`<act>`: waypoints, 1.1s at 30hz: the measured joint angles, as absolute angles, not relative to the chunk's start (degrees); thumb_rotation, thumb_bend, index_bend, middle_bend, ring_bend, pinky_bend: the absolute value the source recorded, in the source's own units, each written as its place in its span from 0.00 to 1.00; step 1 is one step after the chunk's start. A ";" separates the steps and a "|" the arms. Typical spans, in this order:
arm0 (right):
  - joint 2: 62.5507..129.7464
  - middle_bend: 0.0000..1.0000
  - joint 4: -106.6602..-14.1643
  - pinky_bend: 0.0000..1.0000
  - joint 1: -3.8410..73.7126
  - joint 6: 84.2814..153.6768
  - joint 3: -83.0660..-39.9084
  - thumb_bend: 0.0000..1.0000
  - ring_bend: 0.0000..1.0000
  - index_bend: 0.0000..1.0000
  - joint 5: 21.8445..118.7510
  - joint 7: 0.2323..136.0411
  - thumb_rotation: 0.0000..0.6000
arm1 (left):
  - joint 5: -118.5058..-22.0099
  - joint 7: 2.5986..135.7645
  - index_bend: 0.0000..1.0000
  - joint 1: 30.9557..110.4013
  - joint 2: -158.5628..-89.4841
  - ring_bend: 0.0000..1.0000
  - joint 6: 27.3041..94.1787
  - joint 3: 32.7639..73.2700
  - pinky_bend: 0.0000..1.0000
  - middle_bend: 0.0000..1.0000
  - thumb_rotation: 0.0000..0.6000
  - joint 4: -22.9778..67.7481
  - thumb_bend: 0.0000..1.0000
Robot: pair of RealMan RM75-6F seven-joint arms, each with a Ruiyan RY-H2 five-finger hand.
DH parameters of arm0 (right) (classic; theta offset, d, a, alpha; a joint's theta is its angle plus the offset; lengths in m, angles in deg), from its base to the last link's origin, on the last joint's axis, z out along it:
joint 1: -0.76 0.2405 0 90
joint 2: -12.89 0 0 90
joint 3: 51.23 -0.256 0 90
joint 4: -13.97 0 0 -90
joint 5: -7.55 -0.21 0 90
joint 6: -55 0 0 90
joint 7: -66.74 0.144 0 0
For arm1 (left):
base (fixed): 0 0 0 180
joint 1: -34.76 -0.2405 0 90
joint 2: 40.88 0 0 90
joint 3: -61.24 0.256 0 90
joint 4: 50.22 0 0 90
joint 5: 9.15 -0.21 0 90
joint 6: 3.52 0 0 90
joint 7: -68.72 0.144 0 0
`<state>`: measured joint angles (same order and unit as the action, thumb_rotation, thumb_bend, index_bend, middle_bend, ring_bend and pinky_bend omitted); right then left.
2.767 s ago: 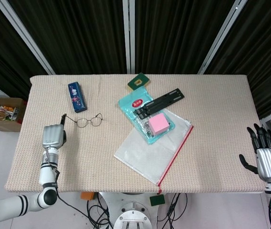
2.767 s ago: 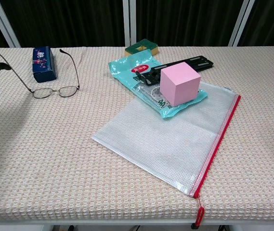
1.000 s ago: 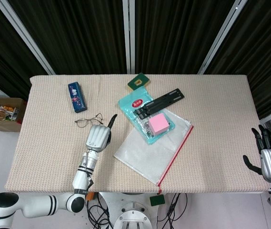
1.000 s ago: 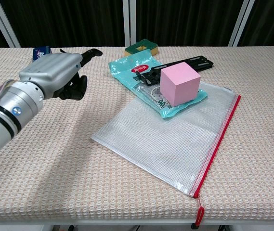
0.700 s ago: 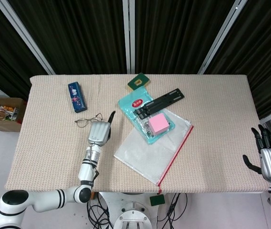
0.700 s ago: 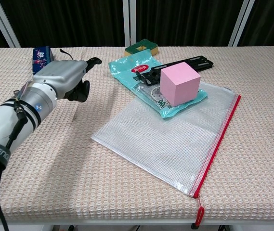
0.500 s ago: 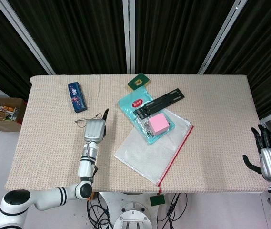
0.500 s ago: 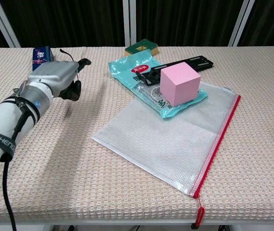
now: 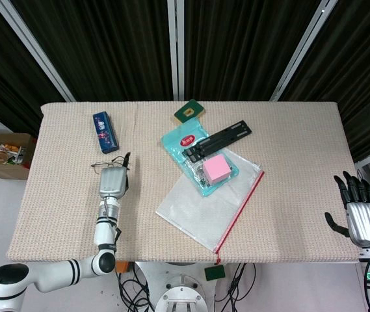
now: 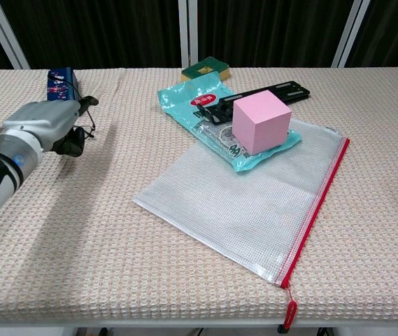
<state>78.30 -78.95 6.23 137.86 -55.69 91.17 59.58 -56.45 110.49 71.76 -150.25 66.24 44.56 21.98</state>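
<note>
The left hand (image 9: 111, 181) is lying over the thin wire-framed glasses (image 9: 98, 166), its curled fingers (image 10: 75, 143) covering them; whether they are clamping is unclear.

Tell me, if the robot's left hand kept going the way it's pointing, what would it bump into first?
Probably the thin wire-framed glasses, which lie right at the left hand; contact may already exist, but depth is unclear. Beyond them lies the dark blue rectangular box.

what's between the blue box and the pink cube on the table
In the head view, the glasses under the left hand sit below that line. Between the blue box and the pink cube lie bare table and the teal packet.
</note>
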 measured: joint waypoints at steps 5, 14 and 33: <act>78.56 0.00 -79.03 0.00 6.39 137.56 -55.53 0.34 0.00 0.00 91.14 59.09 1.00 | -56.30 107.94 0.00 70.53 -149.28 0.99 66.10 44.73 0.99 1.00 1.00 23.05 0.74; 78.69 0.00 -79.39 0.00 6.62 137.30 -55.57 0.34 0.00 0.00 90.93 58.30 1.00 | -60.34 92.68 0.00 67.77 -147.17 0.99 64.51 44.02 0.99 1.00 1.00 25.49 0.75; 78.72 0.00 -79.26 0.00 6.74 137.16 -55.52 0.34 0.00 0.00 90.69 58.41 1.00 | -62.40 88.67 0.00 65.15 -145.07 0.99 67.02 42.68 0.99 1.00 1.00 26.51 0.75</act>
